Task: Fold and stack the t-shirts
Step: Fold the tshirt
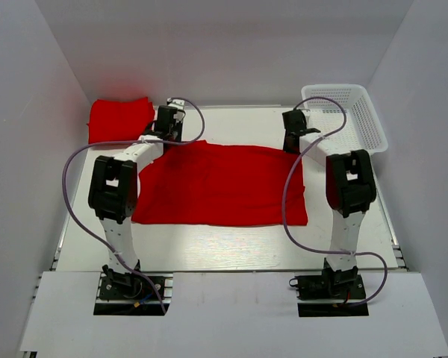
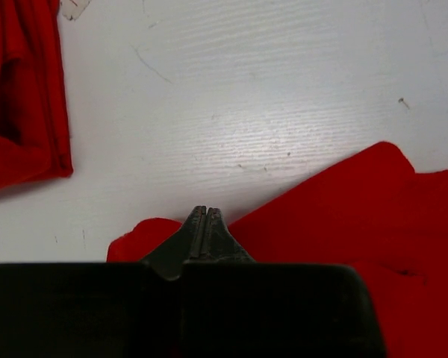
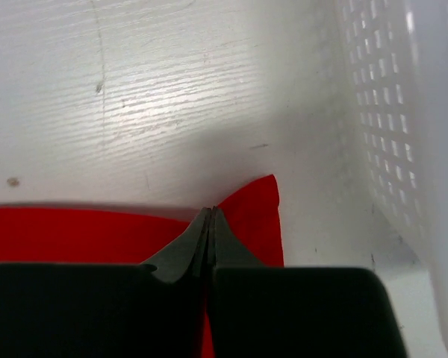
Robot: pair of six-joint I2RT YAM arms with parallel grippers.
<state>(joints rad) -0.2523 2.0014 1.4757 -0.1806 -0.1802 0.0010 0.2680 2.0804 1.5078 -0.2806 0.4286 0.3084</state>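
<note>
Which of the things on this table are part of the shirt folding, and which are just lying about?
Part of the job: spread t-shirt; folded t-shirt; left gripper and right gripper, both pinching the spread t-shirt's far edge.
Lying about: white mesh basket.

the white table (image 1: 231,246) carries three things. a spread t-shirt (image 1: 224,183), bright red, lies flat across its middle. a folded t-shirt (image 1: 118,118) of the same red sits in the far left corner, apart from it. a white mesh basket (image 1: 334,89) stands at the far right corner. the bare surface shows faint scratches and specks.
</note>
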